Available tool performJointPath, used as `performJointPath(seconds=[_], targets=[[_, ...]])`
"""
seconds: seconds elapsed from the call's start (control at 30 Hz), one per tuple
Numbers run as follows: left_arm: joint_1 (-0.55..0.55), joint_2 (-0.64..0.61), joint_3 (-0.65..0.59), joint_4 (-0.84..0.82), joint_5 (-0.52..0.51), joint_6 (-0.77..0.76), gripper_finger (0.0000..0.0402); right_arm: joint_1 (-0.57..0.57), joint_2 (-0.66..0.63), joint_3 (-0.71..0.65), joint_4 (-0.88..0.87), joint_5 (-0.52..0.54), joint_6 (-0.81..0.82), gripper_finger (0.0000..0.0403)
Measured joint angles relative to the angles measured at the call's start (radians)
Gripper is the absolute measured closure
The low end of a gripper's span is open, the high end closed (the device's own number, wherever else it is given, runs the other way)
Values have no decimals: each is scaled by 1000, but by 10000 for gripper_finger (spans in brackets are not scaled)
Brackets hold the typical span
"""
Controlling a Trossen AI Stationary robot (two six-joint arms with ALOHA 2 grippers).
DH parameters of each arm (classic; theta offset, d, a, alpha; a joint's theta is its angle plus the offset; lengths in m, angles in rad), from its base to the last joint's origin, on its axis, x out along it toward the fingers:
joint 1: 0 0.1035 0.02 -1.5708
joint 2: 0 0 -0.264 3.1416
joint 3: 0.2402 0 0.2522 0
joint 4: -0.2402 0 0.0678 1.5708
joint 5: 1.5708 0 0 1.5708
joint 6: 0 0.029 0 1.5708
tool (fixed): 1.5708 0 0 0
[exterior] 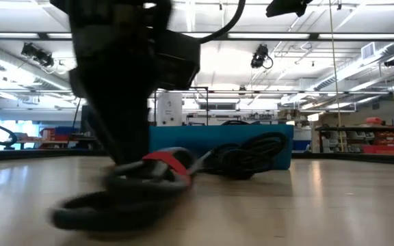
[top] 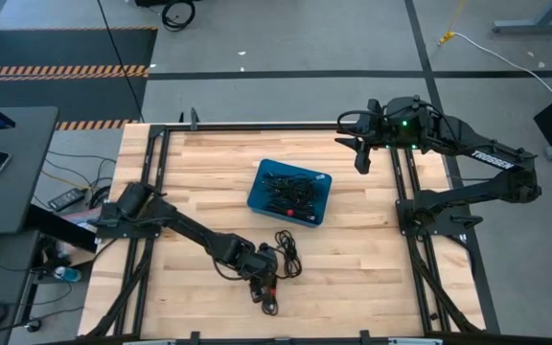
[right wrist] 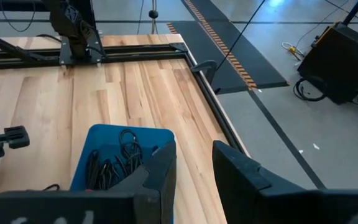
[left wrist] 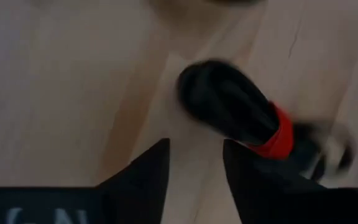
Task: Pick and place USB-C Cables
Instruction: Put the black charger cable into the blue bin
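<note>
Watch out: your left claw (top: 265, 284) is low over the table (top: 372, 259), right at a cable bundle with a red tie (left wrist: 277, 134), and the grab could go wrong. The bundle looks off to one side of the claw's fingers (left wrist: 145, 171), not between them. If the claw shuts now, it may pinch only the edge, or nothing, and the bundle could slide away on the smooth wood. It could also catch one loose loop, so the bundle hangs and drops on the way to the blue bin (top: 263, 177). A second cable (top: 287, 251) lies just beside this one, so a sloppy grab could drag that one along too.

Now the claw itself. In the left wrist view its two fingers stand partly open, with bare table showing in the gap. The red-tied bundle lies just past the fingertips. I cannot tell if a finger is touching it, and I see nothing held.

Your right claw (right wrist: 194, 163) waits up high near the far right corner of the table, partly open, with nothing in it.

The other cables (top: 293, 189) are piled in the blue bin near the middle of the table. The two loose ones are on the wood near the front edge.
</note>
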Motion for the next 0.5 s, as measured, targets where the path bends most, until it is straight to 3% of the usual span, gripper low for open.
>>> performJointPath(seconds=[0.2,0.5], targets=[[12,0,0,32,7,-130,256,0,0,0,0,0,0,293],[17,0,0,70,68,-209,157,0,0,0,-22,0,-5,293]])
